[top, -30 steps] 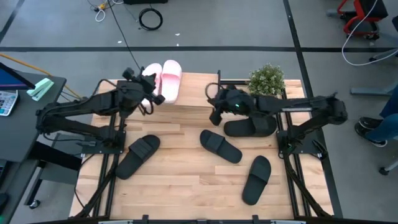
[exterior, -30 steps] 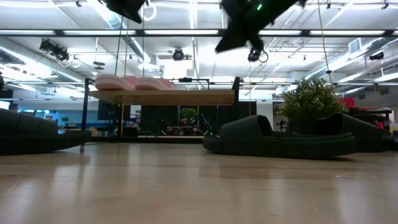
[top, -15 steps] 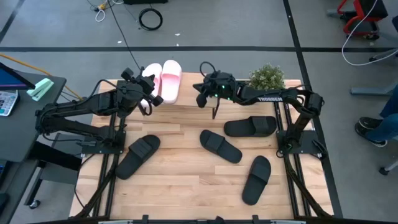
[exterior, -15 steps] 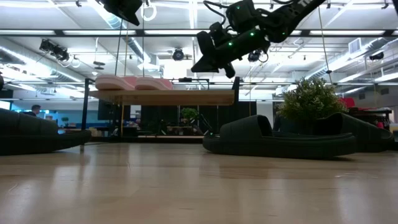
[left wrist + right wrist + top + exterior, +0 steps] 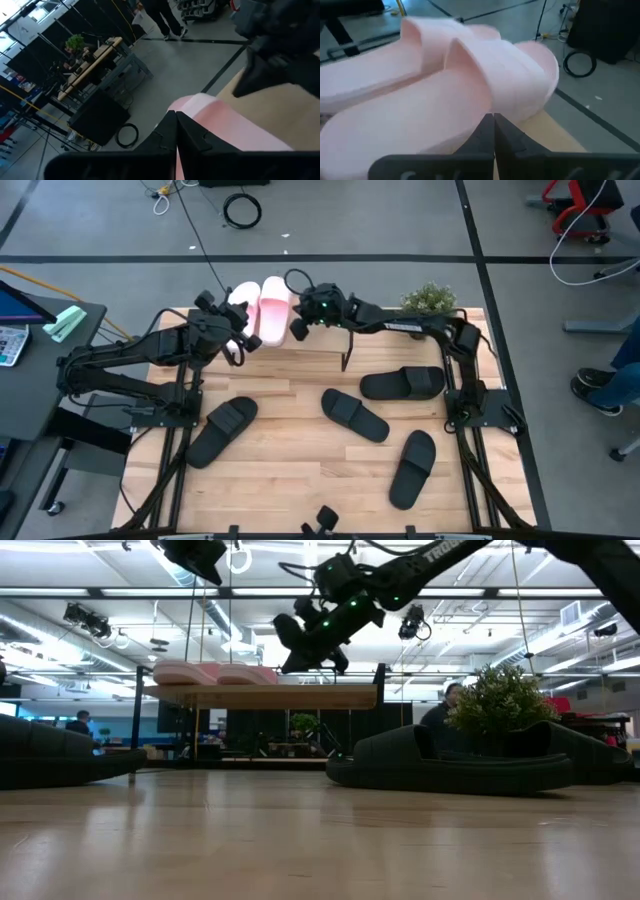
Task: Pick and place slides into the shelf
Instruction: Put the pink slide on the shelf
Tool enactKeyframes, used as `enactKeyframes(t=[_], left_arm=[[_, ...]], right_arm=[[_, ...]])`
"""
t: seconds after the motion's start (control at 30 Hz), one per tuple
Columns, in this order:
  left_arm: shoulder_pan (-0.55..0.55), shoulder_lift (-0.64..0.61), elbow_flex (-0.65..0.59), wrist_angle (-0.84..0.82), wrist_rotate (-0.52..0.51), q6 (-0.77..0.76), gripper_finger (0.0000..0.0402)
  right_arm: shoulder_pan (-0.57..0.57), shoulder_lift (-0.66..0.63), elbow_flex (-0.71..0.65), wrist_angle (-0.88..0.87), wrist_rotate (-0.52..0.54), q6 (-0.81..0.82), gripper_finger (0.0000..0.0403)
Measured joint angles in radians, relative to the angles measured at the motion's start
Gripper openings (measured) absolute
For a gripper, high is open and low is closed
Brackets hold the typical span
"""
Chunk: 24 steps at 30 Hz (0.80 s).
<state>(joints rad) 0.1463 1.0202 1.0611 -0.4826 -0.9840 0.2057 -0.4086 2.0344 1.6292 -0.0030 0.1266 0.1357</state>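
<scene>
The light wooden plank tabletop (image 5: 300,470) stood on a grey concrete floor crossed by dark lines, with a coiled black cable (image 5: 242,210) lying on the floor beyond the far edge. In the low view the room behind was a hall with long ceiling lights, and a person (image 5: 440,712) showed behind the plant. At the table's far edge stood the low shelf with a light wooden top board and thin black metal legs (image 5: 318,335). On its left end lay the two pale pink slide sandals (image 5: 262,307), side by side and touching. A small green potted plant (image 5: 428,300) stood at the far right corner.

Four matte black slides lay on the tabletop: one near the left edge (image 5: 221,430), one in the middle (image 5: 354,416), one on the right close in front of the shelf (image 5: 402,384), and one nearer the front right (image 5: 412,468), all apart from each other.

The right gripper (image 5: 299,323) reached across above the shelf board, just beside the pink pair; its wrist view showed the fingers (image 5: 490,135) pressed together on nothing, with the pink slides filling the view close ahead. The left gripper (image 5: 243,332) hung over the shelf's left end by the pink slides, its fingers (image 5: 172,135) likewise clenched and empty. The two arms stood near each other over the pink pair.
</scene>
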Motion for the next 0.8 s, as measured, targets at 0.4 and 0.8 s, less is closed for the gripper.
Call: enactKeyframes(t=[0.4, 0.8], left_arm=[[0.0, 0.0, 0.0, -0.041, 0.0, -0.02, 0.0012], [0.0, 0.0, 0.0, -0.039, 0.0, -0.015, 0.0012]], right_arm=[[-0.015, 0.096, 0.107, -0.111, 0.094, -0.001, 0.0], [-0.052, 0.102, 0.107, -0.079, 0.068, 0.046, 0.0]])
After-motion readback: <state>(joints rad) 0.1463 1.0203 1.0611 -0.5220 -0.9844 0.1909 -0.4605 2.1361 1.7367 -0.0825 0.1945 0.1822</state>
